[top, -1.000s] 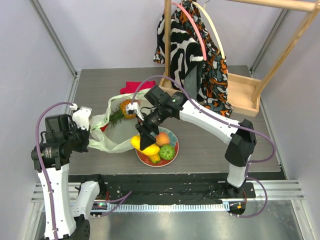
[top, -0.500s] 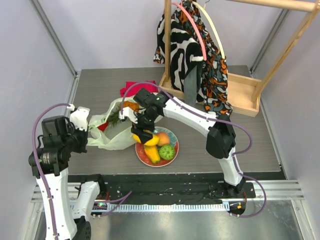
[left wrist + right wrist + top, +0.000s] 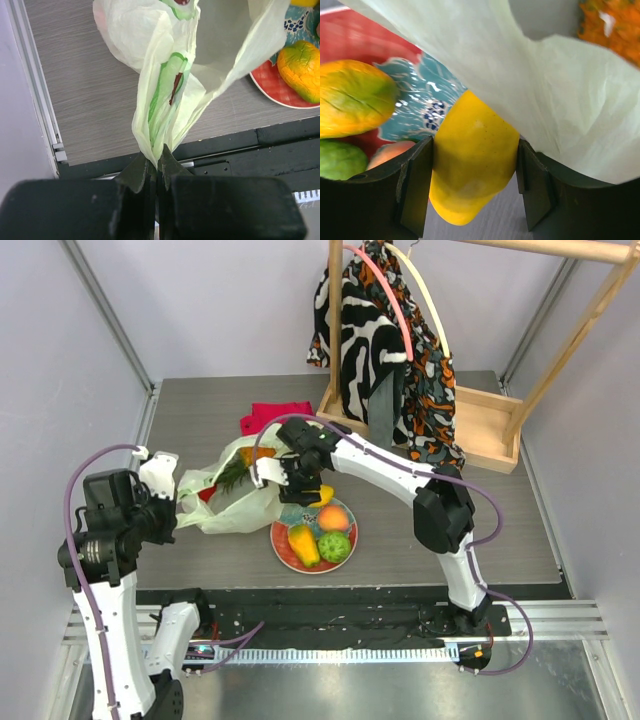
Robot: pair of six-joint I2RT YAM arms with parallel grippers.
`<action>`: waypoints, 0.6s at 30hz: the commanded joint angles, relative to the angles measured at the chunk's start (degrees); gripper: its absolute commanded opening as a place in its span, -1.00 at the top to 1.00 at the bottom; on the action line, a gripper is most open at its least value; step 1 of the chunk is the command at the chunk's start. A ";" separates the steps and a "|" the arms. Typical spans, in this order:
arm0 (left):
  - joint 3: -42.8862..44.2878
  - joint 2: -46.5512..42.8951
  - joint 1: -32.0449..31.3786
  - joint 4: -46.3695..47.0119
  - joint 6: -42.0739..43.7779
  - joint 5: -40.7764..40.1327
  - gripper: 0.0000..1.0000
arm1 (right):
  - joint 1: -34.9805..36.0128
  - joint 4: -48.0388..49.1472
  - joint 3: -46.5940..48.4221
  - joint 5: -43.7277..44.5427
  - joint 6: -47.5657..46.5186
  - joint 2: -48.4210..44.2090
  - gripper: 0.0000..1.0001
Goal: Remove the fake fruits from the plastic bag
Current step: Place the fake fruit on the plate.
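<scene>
My left gripper (image 3: 159, 161) is shut on a bunched handle of the pale yellow-green plastic bag (image 3: 165, 100), holding it up at the table's near left (image 3: 176, 502). The bag (image 3: 240, 502) lies slumped, with a pineapple (image 3: 245, 458) and something red (image 3: 208, 494) inside. My right gripper (image 3: 476, 192) is shut on a yellow lemon-like fruit (image 3: 472, 160) between the bag's wall (image 3: 530, 75) and the plate's (image 3: 300, 562) back edge. On the plate lie a mango (image 3: 303, 543), a green fruit (image 3: 335, 546) and a peach (image 3: 333, 519).
A red folded cloth (image 3: 272, 416) lies behind the bag. A wooden rack (image 3: 486, 432) with a patterned garment (image 3: 390, 350) on a hanger stands at the back right, close to my right arm's forearm.
My right gripper has carried the yellow fruit from over the plate's left side back to its far edge, by the bag. The bag has shifted and sagged. My left gripper has hardly moved.
</scene>
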 commanded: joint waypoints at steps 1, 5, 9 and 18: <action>0.47 0.48 0.91 -1.96 -0.76 2.20 1.00 | -2.40 5.11 -0.17 2.15 -0.34 -3.05 0.46; -0.41 0.66 1.18 -1.61 -0.94 2.73 1.00 | -2.76 5.99 -2.62 1.19 -1.04 -3.66 0.43; -0.76 0.83 1.35 -1.35 -0.94 2.82 1.00 | -2.85 6.69 -7.45 -0.31 -3.85 -5.24 0.38; -1.46 0.92 2.06 -0.91 -1.03 2.82 1.00 | -2.84 7.66 -11.95 -1.98 -6.40 -5.69 0.25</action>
